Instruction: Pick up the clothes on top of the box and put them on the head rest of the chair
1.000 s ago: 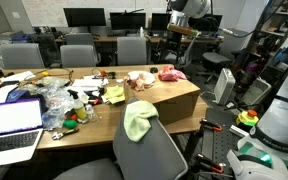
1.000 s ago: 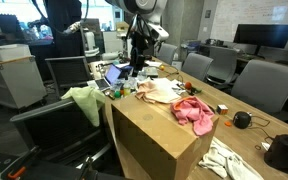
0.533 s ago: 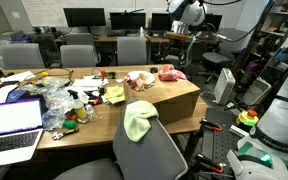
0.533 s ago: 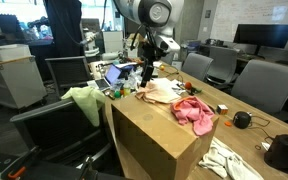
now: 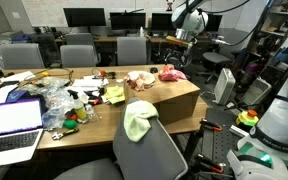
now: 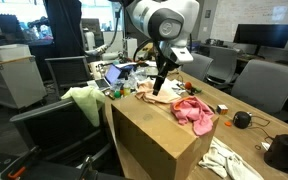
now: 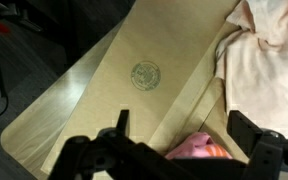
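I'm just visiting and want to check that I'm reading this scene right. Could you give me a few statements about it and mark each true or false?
1. A green cloth hangs over the head rest of the chair. True.
2. The pink cloth lies on the floor. False: it lies on top of the box.
3. The fingers are clamped on the pink cloth. False: they stand apart above the box top and hold nothing.
4. A pale cloth lies on the box next to the pink one. True.
5. A laptop stands open on the table. True.
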You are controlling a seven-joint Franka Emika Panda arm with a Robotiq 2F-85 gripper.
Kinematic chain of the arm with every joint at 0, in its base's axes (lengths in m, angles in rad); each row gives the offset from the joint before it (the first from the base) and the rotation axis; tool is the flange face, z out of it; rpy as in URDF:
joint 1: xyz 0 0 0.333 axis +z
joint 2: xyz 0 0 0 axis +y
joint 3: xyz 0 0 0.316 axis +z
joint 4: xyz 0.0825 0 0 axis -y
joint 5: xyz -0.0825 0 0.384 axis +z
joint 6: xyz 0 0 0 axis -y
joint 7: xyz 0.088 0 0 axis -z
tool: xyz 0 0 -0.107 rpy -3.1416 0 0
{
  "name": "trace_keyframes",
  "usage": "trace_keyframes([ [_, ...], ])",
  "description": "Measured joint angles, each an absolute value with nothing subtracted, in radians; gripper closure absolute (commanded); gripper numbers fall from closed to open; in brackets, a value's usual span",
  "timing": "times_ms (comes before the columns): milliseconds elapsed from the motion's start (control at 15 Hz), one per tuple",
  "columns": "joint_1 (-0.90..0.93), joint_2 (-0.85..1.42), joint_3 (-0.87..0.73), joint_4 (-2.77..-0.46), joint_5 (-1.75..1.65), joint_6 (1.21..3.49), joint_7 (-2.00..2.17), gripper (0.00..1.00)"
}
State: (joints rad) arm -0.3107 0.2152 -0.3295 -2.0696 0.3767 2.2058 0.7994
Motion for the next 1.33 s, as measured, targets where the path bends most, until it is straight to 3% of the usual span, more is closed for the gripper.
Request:
trace_keyframes([
  [467,-0.294,0.277,-0.335,-2.070,0.277,2.344,1.038,0.00],
  [1333,-0.255,0.361,-0.352,-2.052,0.077,2.345,1.328,0.00],
])
